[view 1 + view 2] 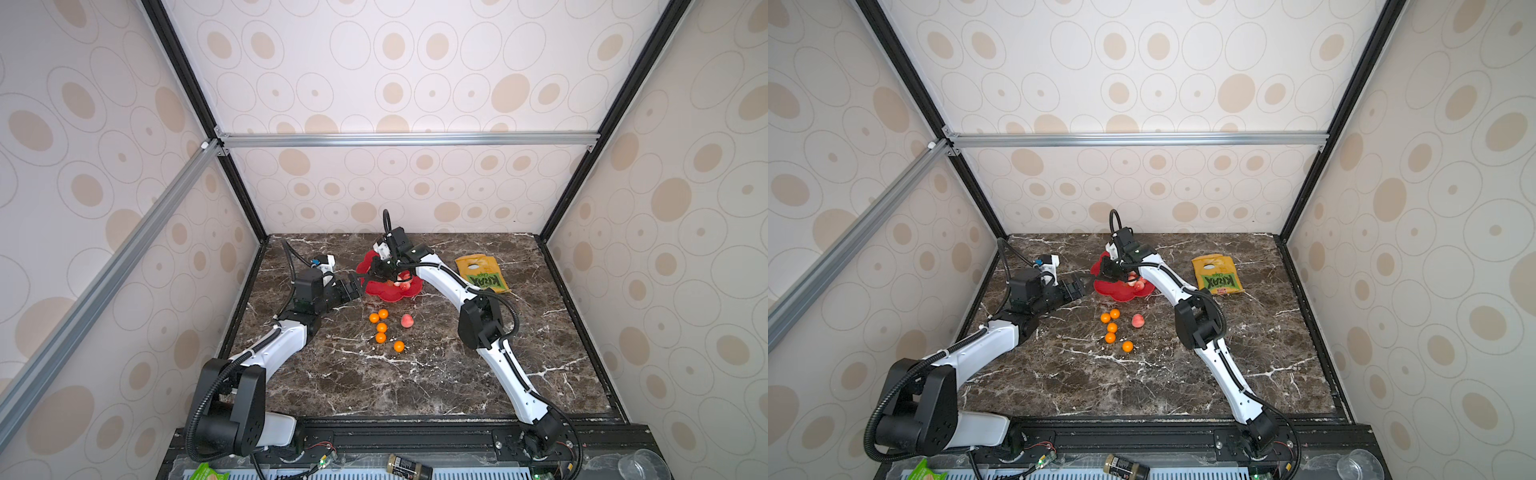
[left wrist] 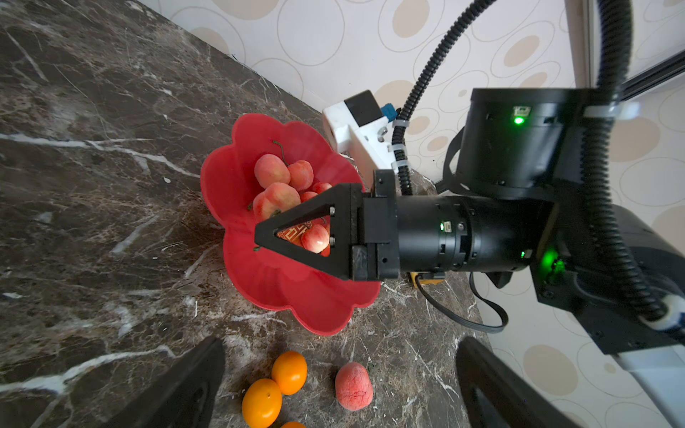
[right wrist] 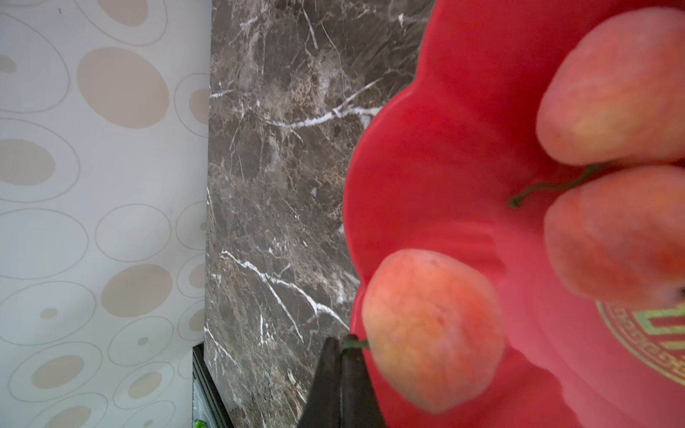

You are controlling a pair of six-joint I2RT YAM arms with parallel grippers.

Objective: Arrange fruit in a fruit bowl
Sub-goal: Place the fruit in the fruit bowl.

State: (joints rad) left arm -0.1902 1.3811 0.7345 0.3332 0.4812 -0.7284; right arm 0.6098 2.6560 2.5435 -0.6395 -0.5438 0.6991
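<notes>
Pinching the green stem [image 3: 357, 344] of one pink fruit [image 3: 433, 341], the right tool [image 3: 343, 346] is clenched over the red bowl [image 2: 296, 296], which holds several more; the left tool [image 1: 354, 286] stands released beside it. The yellow bag [image 1: 482, 274] reads "KRAX". Five orange fruits [image 1: 381, 327] and one loose pink fruit [image 1: 407, 320] lie on the table [image 1: 415, 382].

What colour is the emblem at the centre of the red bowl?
Gold emblem, fretwork-patterned; clearest in the right wrist view.

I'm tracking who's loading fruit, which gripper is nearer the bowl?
Right. The right gripper is over the bowl, shut on the stem of a peach. The left gripper is open beside the bowl, outside its rim.
</notes>
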